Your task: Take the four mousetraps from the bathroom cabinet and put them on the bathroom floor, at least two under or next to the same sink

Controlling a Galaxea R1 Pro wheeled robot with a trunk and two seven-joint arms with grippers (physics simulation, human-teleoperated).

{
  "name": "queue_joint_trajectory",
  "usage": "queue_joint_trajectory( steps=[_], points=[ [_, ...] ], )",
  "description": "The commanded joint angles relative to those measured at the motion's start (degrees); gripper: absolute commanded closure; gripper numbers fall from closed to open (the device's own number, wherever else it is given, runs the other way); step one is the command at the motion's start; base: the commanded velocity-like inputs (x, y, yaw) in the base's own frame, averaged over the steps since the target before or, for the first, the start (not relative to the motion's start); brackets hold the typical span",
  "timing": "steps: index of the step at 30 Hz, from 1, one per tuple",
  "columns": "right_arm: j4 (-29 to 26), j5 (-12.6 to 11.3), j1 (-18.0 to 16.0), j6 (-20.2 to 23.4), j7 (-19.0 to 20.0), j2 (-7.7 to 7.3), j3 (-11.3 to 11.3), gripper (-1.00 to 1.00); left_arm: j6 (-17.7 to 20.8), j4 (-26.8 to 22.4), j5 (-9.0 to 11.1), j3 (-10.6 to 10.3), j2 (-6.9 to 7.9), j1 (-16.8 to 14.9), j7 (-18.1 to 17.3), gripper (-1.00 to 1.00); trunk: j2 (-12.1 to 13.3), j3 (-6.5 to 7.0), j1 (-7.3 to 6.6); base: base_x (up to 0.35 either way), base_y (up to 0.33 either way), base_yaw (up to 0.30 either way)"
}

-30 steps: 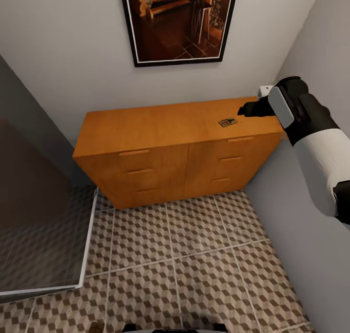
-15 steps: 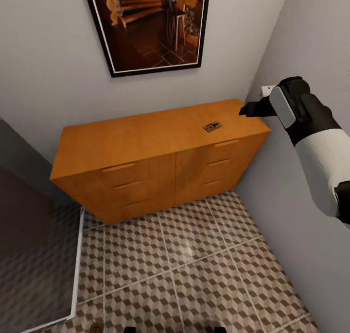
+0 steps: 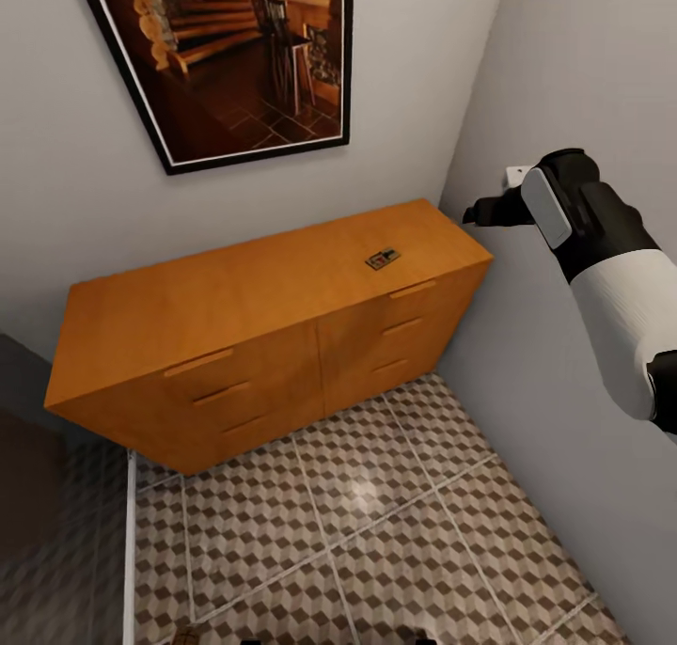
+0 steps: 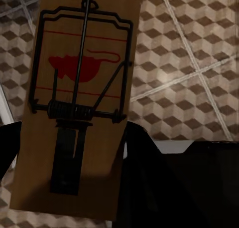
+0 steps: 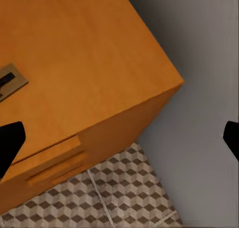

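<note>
The left jaws [image 4: 74,153] are clamped on a mousetrap [image 4: 79,103], a tan plate with a red mouse print and black wire bar, held above the bathroom floor [image 4: 189,63] with its cube-pattern tiles. The right jaws [image 5: 119,138] stand wide apart, empty, their dark fingertips [image 5: 9,143] at either edge of the wrist view, hovering off the cabinet's [image 3: 235,288] right end near the grey wall. A second mousetrap [image 3: 382,259] lies flat on the cabinet top, toward its right end, just above the top right drawer handle [image 3: 413,289].
</note>
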Motion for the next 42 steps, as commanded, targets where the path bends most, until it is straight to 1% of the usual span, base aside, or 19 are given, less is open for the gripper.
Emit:
queue_joint_trajectory(
  steps=[1,5,13,17,19,22,23,25,30,33,42],
  points=[
    [-0.02,-0.58,-0.07,0.14,-0.52,-0.08,0.35,-1.0,-0.17,0.12,-0.07,-0.3,-0.04,-0.04,0.16,1.0,-0.08,-0.02,0.03,0.022,0.017,-0.25],
    [1.01,-0.55,-0.07,0.14,-0.49,-0.04,0.42,-1.0,-0.17,0.12,-0.12,-0.36,-0.06,-0.04,0.13,1.0,-0.08,0.09,0.03,0.008,0.006,-0.141],
    [3.25,-0.58,-0.08,-0.32,-0.36,0.25,0.48,-1.0,-0.18,0.12,-0.28,-0.48,-0.09,0.43,0.01,1.0,-0.08,0.12,0.03,0.001,0.001,-0.02],
    [3.54,-0.62,-0.12,-1.54,-0.35,0.6,0.53,-1.0,0.63,0.12,-0.76,-1.09,0.0,1.0,0.06,1.0,-0.08,0.12,0.03,0.0,0.0,-0.002],
    [3.62,-0.61,-0.12,-1.96,-0.35,0.78,0.57,-1.0,2.05,0.12,-0.89,-1.45,0.46,2.12,0.09,1.0,-0.08,0.12,0.03,0.0,0.0,0.0],
    [3.72,-0.62,-0.13,-2.31,-0.34,1.32,0.61,-1.0,5.91,0.12,-1.04,-1.75,2.0,5.3,0.07,1.0,-0.08,0.12,0.03,0.0,0.0,0.0],
    [3.73,-0.6,-0.14,-2.33,-0.34,1.45,0.61,-1.0,6.31,0.12,-1.05,-1.76,2.26,5.81,0.06,1.0,-0.08,0.12,0.03,0.0,0.0,0.0],
    [3.9,-0.57,-0.12,-2.41,-0.34,1.83,0.61,-1.0,7.25,0.12,-1.08,-1.78,3.13,7.86,0.06,1.0,-0.08,0.12,0.03,0.0,0.0,0.0],
    [4.59,-0.68,-0.1,-2.62,-0.29,2.07,0.62,-1.0,7.87,0.12,-1.05,-1.79,4.71,10.46,0.18,1.0,-0.08,0.12,0.03,0.0,0.0,0.0],
    [4.73,-0.71,-0.07,-2.66,-0.27,2.1,0.62,-1.0,7.97,0.12,-1.04,-1.79,5.16,11.37,0.2,1.0,-0.08,0.12,0.03,0.0,0.0,0.0],
    [4.82,-0.68,0.01,-2.67,-0.26,2.11,0.62,-1.0,8.16,0.12,-1.06,-1.82,5.38,11.96,0.21,1.0,-0.08,0.12,0.03,0.0,0.0,0.0]
  ],
)
